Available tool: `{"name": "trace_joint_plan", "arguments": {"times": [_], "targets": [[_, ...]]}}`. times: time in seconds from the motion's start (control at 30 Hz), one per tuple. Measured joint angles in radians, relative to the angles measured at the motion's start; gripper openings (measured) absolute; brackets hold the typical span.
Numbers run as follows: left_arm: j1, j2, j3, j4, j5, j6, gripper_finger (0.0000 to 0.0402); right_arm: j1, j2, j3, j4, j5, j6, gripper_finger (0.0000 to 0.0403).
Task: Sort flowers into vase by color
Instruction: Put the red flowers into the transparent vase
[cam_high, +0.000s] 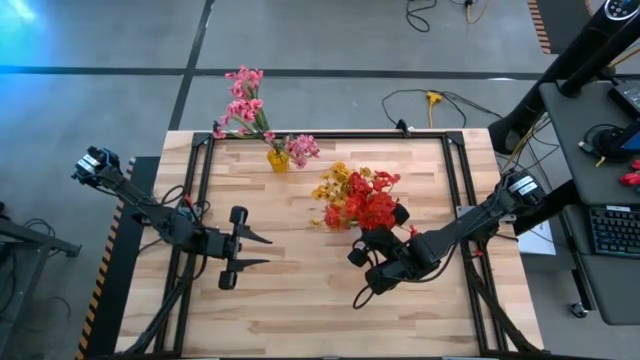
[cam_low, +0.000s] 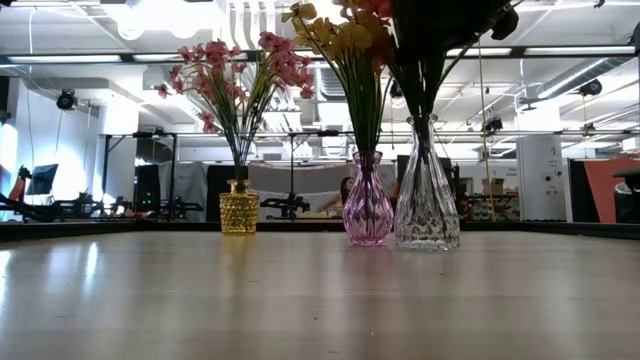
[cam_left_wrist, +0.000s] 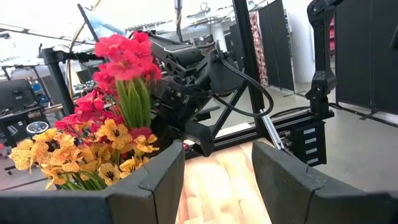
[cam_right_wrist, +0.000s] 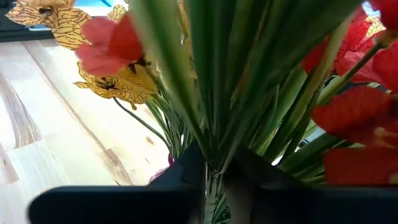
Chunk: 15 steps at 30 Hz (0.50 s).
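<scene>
Right hand (cam_high: 372, 262) closed on red flowers' (cam_high: 368, 205) stems over clear vase (cam_low: 426, 190), bench (cam_high: 300, 300) right of centre | left hand (cam_high: 262, 251) part open, empty, waiting left | flowers light, springy, top-heavy; best gripped low on bunched stems.

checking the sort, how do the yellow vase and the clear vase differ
The yellow vase is short and squat; the clear vase is taller. The yellow vase holds the pink flowers; the clear vase holds the red flowers, whose stems the right gripper is shut on. The yellow vase stands apart; the clear vase stands beside the purple vase. Both stand upright.
</scene>
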<state>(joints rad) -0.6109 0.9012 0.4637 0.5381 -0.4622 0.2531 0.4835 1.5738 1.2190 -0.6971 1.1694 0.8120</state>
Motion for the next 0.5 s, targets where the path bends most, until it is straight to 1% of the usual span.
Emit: {"name": "trace_joint_plan", "arguments": {"times": [0.3,0.4,0.5], "targets": [[0.000,0.000,0.000,-0.002,-0.001,0.000,0.0171,0.003,0.000,0.027,0.000,-0.004,-0.007,0.0138],[0.000,0.000,0.000,-0.002,-0.001,0.000,0.0171,0.005,0.000,0.051,-0.002,-0.035,-0.023,0.0164],[0.000,0.000,0.000,-0.002,-0.002,0.000,0.0171,0.005,0.000,0.071,-0.004,-0.069,-0.037,0.0182]]}}
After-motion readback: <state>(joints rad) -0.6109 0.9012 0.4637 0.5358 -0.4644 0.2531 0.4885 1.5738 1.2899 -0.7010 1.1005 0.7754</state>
